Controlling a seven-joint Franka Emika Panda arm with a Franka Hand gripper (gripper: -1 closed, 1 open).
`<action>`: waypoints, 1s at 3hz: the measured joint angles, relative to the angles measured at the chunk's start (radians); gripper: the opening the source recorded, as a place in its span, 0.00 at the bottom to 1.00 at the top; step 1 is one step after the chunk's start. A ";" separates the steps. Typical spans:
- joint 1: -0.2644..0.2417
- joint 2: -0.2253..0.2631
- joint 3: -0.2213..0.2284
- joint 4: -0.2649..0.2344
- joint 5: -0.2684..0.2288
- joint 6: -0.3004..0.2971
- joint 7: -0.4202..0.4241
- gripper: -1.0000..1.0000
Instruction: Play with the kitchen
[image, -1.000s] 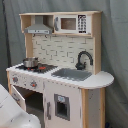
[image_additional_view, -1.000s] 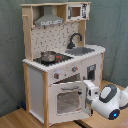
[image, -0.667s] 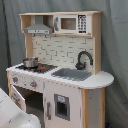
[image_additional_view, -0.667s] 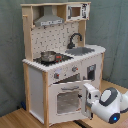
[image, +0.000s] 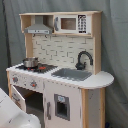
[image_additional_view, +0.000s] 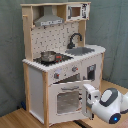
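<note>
**Robot arm reaching at the oven door of the toy kitchen**

In the first exterior view, the white arm (image: 12, 112) is filling the lower left corner, and the oven door (image: 18, 98) is hanging ajar just beside it, with a dark opening behind. The toy kitchen (image: 70, 107) is standing in the middle of the picture against a grey curtain (image: 114, 45). On its counter, a small metal pot (image: 30, 62) is sitting on the black stovetop (image: 36, 67) at the left. Above it the grey hood (image: 38, 29) is hanging under the top shelf. To the right of the stovetop the grey sink (image: 71, 74) is lying in the counter, and the black faucet (image: 83, 59) is curving up behind it. A toy microwave (image: 71, 24) is sitting up top, right of the hood.

In the second exterior view, the kitchen is standing on a wooden floor (image_additional_view: 20, 120), turned so that its white side panel (image_additional_view: 35, 90) is facing left. The pot is sitting on the stovetop at the left of the counter, with two knobs (image_additional_view: 56, 76) on the front panel below. The windowed oven door is standing slightly open beneath them. At the door's right edge the gripper (image_additional_view: 90, 100) is sitting close against it; I cannot tell whether its fingers are apart, together or clamped on anything. The rounded white wrist (image_additional_view: 110, 104) is sitting farthest right, near the lower corner.
</note>
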 joint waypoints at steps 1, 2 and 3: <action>-0.019 -0.001 0.000 -0.007 0.009 -0.032 -0.030 1.00; -0.051 -0.033 -0.003 -0.007 0.003 -0.103 -0.084 1.00; -0.139 -0.079 -0.010 -0.006 -0.004 -0.081 -0.073 1.00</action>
